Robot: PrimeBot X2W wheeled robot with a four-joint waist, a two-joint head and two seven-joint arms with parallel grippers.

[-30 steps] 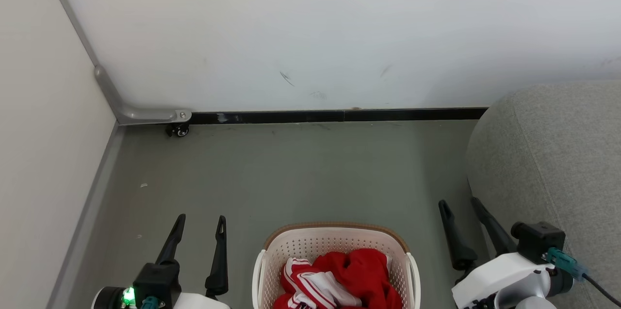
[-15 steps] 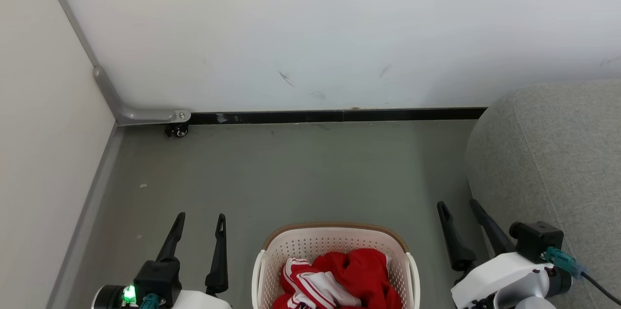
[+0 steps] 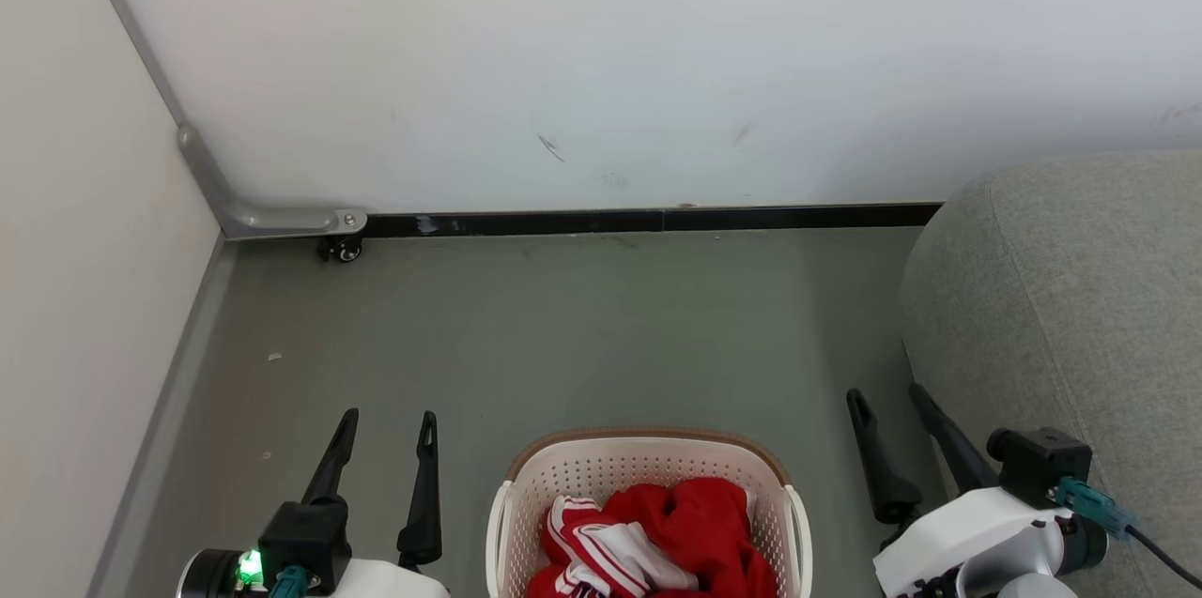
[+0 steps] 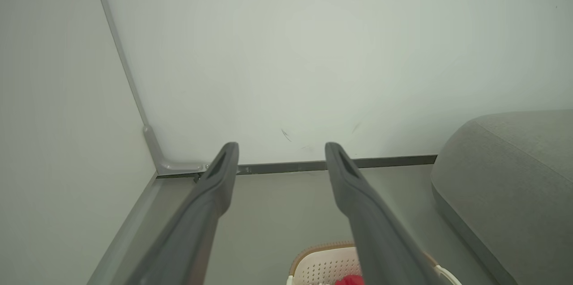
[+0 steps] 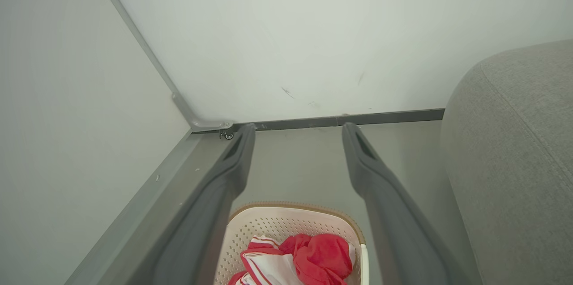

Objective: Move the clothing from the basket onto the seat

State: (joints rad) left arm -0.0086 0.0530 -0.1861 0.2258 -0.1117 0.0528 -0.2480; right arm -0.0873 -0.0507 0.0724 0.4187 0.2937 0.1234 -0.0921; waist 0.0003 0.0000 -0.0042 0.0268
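Observation:
The cream perforated basket (image 3: 648,478) with its brown rim stands on the floor at the bottom middle of the head view, cut off by the frame edge. Crumpled red and white clothing (image 3: 657,537) lies inside it, also seen in the right wrist view as clothing (image 5: 297,260) in the basket (image 5: 286,222). The grey seat (image 3: 1071,316) rises at the right. My left gripper (image 3: 390,420) hovers open to the left of the basket, and my right gripper (image 3: 887,394) stands open between basket and seat. Both are empty. In the left wrist view the basket rim (image 4: 322,260) peeks at the bottom.
A white wall with a black skirting strip (image 3: 648,222) closes the far side, and a pale panel with a grey metal bracket (image 3: 272,221) and a small caster (image 3: 346,251) forms the left corner. Grey floor (image 3: 563,335) stretches between the basket and the wall.
The whole head picture has shifted slightly, so the camera moved a little. Both grippers and the basket keep their places relative to each other.

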